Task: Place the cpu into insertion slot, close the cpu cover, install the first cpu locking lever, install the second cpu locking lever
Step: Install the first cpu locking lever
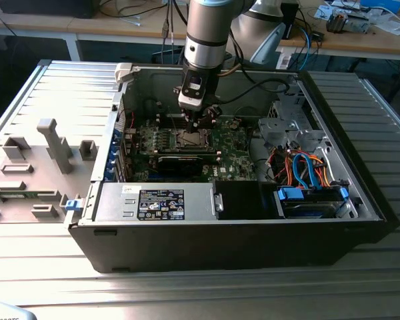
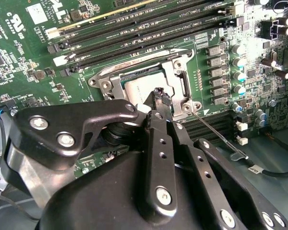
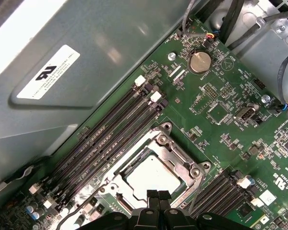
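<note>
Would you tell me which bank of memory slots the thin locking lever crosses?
The bank nearest the gripper: the lever slants over it, while the other bank lies beyond the cpu cover.

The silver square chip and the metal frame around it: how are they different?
The flat silver-grey square cpu is solid; the silvery metal cpu cover is a frame with a square window. The cpu is smaller and sits inside; the cover rings it. Both are shiny metal.
</note>
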Tool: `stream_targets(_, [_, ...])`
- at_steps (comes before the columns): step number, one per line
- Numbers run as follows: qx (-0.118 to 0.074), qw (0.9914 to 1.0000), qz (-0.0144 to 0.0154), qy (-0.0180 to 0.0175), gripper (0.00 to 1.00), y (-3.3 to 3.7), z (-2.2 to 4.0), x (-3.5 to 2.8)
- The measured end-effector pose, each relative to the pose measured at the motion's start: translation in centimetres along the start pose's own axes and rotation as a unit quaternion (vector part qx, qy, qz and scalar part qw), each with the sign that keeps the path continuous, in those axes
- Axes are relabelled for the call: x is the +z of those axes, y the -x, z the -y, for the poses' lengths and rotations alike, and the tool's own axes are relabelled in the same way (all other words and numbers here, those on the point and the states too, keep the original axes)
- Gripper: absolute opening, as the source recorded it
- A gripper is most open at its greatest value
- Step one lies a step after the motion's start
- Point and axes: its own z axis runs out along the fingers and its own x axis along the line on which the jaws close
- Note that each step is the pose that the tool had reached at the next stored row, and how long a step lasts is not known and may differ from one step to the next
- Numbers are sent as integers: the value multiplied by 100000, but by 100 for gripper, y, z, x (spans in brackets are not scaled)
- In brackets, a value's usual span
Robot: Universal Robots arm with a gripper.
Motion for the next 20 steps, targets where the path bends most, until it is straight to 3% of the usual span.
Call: stream_targets(20, [-1195, 99993, 93, -35, 11, 0, 0, 0])
